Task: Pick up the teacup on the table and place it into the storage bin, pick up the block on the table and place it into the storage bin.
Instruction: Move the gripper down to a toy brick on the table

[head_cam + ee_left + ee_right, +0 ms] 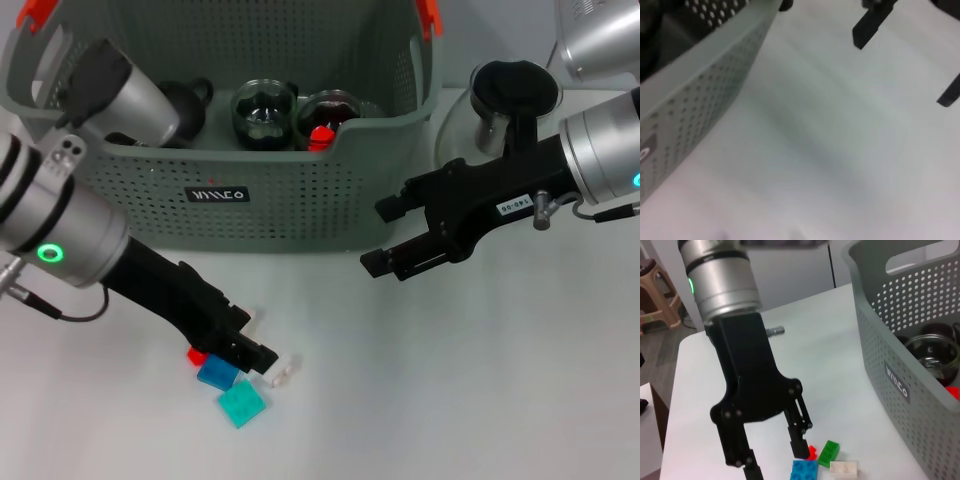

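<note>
The grey-green storage bin (300,200) stands at the back, and two glass teacups (265,112) sit inside it, one holding a red piece (320,135). On the table in front lie small blocks: red (197,355), blue (217,372), teal (242,403) and white (277,370). My left gripper (255,340) hangs open right over them, one fingertip (800,442) beside the white block. My right gripper (378,236) is open and empty, hovering before the bin's right corner. No teacup shows on the table.
A glass teapot with a black lid (505,100) stands right of the bin, behind my right arm. A dark pot (185,105) sits in the bin's left part. The bin's wall (700,85) is close to my left wrist.
</note>
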Motion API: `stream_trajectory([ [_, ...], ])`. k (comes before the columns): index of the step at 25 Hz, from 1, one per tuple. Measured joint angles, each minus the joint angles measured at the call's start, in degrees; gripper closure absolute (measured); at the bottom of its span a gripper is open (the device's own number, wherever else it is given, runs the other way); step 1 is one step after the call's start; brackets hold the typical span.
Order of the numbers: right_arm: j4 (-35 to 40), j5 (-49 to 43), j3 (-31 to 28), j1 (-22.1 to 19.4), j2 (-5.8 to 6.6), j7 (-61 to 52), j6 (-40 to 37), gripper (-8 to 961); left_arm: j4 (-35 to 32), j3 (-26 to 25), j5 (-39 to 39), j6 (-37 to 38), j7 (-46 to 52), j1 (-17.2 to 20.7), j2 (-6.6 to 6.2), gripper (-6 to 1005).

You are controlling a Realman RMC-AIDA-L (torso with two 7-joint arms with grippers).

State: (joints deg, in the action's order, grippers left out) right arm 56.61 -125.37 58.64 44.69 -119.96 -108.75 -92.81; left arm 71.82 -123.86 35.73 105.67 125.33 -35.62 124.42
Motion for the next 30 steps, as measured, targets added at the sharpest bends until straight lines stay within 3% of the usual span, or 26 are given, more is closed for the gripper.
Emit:
stream_trajectory([
  [15,-1.53,0.14,-0.02,-0.36,0.83,2.19,0.01,115,-1.90,19.52,-0.15,-9.71,8.41,0.97,0.07,316],
  [30,-1.60,0.05,-0.91,-1.04,1.37,2.81,-0.01,116,-4.55,23.92,-1.28,-16.52,9.61,-0.45,0.03,318],
])
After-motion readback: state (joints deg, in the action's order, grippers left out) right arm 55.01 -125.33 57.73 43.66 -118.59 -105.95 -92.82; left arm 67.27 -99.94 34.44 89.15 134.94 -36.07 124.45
